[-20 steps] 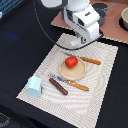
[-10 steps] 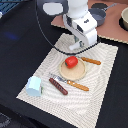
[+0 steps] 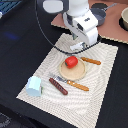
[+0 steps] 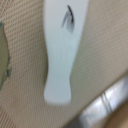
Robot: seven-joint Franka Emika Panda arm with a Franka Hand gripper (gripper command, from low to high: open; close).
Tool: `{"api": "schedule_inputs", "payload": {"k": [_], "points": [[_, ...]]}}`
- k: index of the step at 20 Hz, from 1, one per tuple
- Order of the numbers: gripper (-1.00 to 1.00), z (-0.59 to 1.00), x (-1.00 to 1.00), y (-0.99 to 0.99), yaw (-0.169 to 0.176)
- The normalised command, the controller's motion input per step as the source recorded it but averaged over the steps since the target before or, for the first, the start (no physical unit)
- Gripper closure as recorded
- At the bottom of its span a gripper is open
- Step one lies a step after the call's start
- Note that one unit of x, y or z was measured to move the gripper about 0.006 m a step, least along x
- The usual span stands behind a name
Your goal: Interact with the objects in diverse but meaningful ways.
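Cup [image 3: 34, 86], light blue, sits at the placemat's [image 3: 102, 70] corner nearest the exterior view's left, with the dark brown sausage [image 3: 58, 86] just beside it. Nearer the mat's middle, a tan plate [image 3: 77, 74] carries the red tomato [image 3: 71, 61]; orange-handled cutlery [image 3: 76, 84] lies along the plate's near rim, and another orange-handled piece [image 3: 91, 61] lies beyond it. The gripper [image 3: 80, 44] hangs over the mat's far edge; its jaws are part open. The wrist view shows the white elongated piece [image 4: 62, 55] flat on the mat.
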Motion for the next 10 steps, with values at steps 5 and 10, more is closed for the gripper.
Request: {"api": "schedule_inputs", "payload": {"k": [5, 10], "points": [[-1.0, 0.83, 0.48, -0.05, -0.085], [-1.0, 0.38, 0.61, -0.25, 0.013]]}}
